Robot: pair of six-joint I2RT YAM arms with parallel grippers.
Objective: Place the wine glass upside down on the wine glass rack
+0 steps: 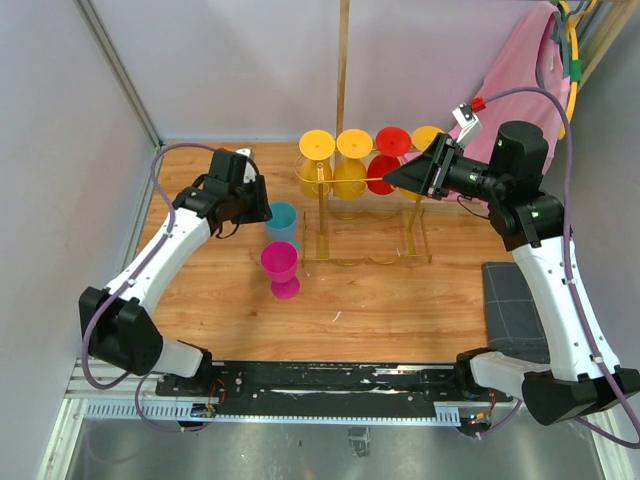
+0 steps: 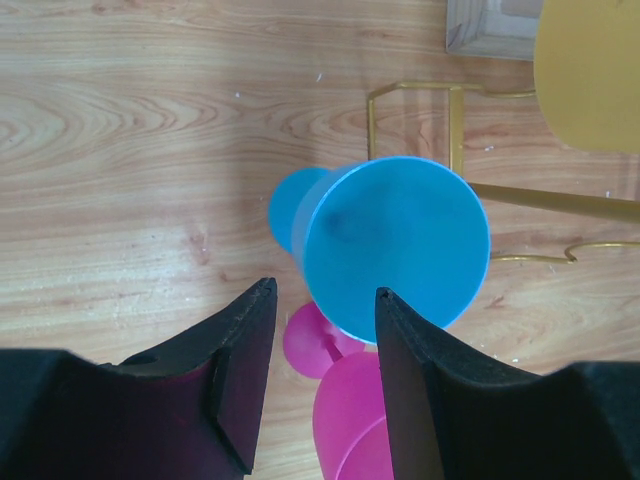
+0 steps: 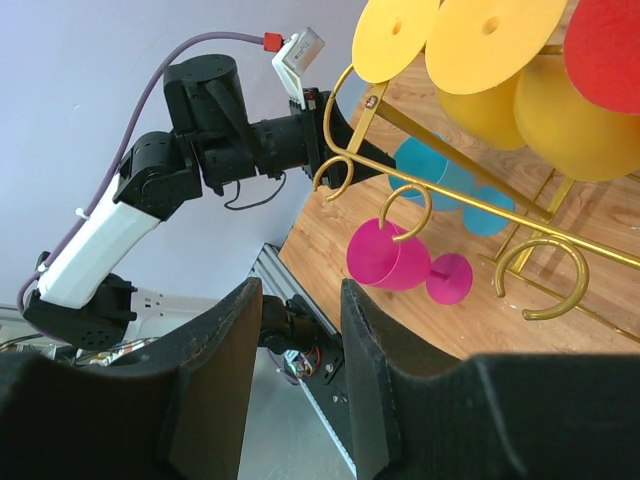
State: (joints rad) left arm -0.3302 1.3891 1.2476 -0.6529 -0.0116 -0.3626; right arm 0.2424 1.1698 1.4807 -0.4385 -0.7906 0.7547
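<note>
A blue wine glass (image 1: pixel 282 219) stands on the wooden table, just left of the gold wire rack (image 1: pixel 365 262). A magenta wine glass (image 1: pixel 281 266) stands upright in front of it. My left gripper (image 1: pixel 262 210) is open beside the blue glass. In the left wrist view the blue glass (image 2: pixel 395 240) lies just ahead of the left gripper (image 2: pixel 322 300), not between the fingers. The magenta glass (image 2: pixel 350 410) is below. My right gripper (image 1: pixel 397 178) is open and empty, raised by the rack's right side. Yellow (image 1: pixel 317 146) and red (image 1: pixel 391 141) glasses hang upside down on the rack.
A tall wooden pole (image 1: pixel 343 60) stands behind the rack. A pink cloth (image 1: pixel 520 70) hangs at the back right. A dark mat (image 1: pixel 510 300) lies at the table's right edge. Grey walls close the left and back sides.
</note>
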